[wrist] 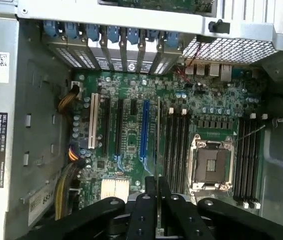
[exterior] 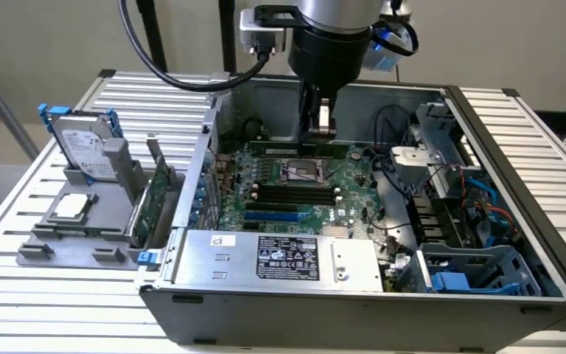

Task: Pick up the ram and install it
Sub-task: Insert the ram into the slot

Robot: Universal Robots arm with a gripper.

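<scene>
We read claw (exterior: 323,134) closed on ram (exterior: 288,147), gripped mid-length along top edge; stick hangs edge-down just under claw, apparently clear of motherboard (exterior: 354,179) below. We rate ram light, stiff, fragile: hold bare board edges, avoid chips, contacts

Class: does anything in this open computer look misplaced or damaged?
Nothing looks damaged or askew. The square silver processor socket sits empty; the fingers grip the thin green ram stick above the motherboard.

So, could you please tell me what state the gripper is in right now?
Gripper: closed, holding the ram on edge over the motherboard.
</scene>
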